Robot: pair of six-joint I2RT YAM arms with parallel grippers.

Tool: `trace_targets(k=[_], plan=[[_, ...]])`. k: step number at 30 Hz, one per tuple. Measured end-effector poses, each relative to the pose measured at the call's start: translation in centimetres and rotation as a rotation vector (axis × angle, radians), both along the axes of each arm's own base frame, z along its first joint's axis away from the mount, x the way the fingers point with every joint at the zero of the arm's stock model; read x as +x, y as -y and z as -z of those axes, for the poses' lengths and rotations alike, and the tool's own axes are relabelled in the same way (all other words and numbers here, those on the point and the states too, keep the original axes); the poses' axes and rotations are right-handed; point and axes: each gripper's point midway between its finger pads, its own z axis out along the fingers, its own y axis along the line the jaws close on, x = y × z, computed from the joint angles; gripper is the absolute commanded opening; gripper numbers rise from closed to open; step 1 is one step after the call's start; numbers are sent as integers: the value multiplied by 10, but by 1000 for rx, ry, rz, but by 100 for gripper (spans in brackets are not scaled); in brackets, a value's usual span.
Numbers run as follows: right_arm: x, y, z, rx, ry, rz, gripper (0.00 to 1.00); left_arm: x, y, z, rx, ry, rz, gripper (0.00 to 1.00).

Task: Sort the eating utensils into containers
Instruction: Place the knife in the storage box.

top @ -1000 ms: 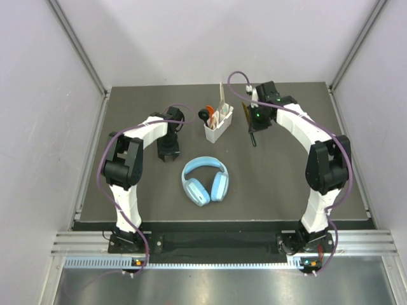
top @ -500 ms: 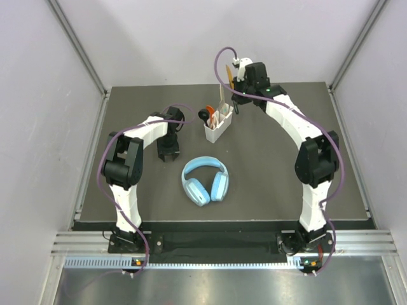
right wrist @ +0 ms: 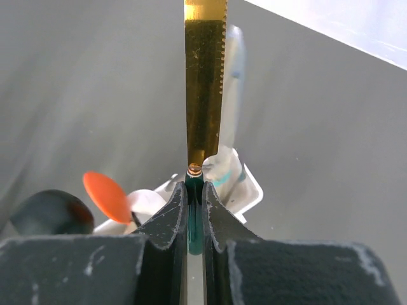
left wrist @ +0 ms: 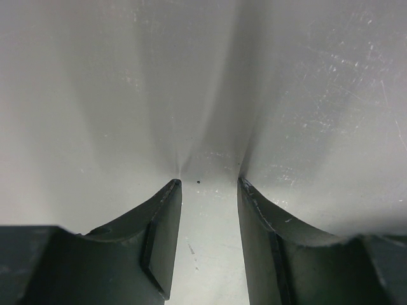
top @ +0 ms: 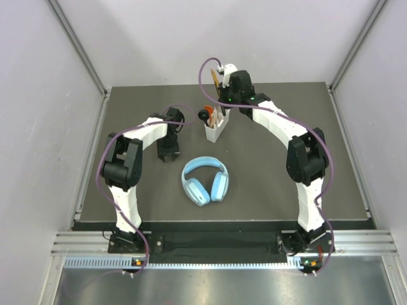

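one white caddy (top: 215, 132) holds an orange spoon (right wrist: 105, 197), a black scoop (right wrist: 48, 213), a white spoon (right wrist: 234, 82) and a clear utensil. my right gripper (right wrist: 194, 190) pinches a gold knife (right wrist: 205, 82) just beside it; my left gripper (left wrist: 208, 190) hangs well apart, fingers spread.

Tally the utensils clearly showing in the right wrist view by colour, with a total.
gold knife: 1
orange spoon: 1
black scoop: 1
pale spoon: 1
clear utensil: 1
Total: 5
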Motion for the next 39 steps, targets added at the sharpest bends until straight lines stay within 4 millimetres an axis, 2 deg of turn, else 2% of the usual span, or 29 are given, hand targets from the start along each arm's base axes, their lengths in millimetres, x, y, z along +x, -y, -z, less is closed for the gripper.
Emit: trace_targets(k=[3,13,21,28,34,37,39], plan=[[0,-4,-3,4,14,-4,0,0,0,0,0,0,5,46],[12,2,-6,-2,74,50,0,0,0,0,0,-1,8,46],[21,3,0,10,122,78,0,-1,0,0,1,-3,11,46],[22,0,19,13,133,81,0,-2,0,0,2,-4,12,46],[12,6,55,-7,100,89,1,-2,-1,1,2,-6,15,45],[11,7,58,-10,105,94,3,-2,-1,1,2,-7,15,45],[11,7,58,-11,106,96,9,-2,-1,1,2,-7,15,45]])
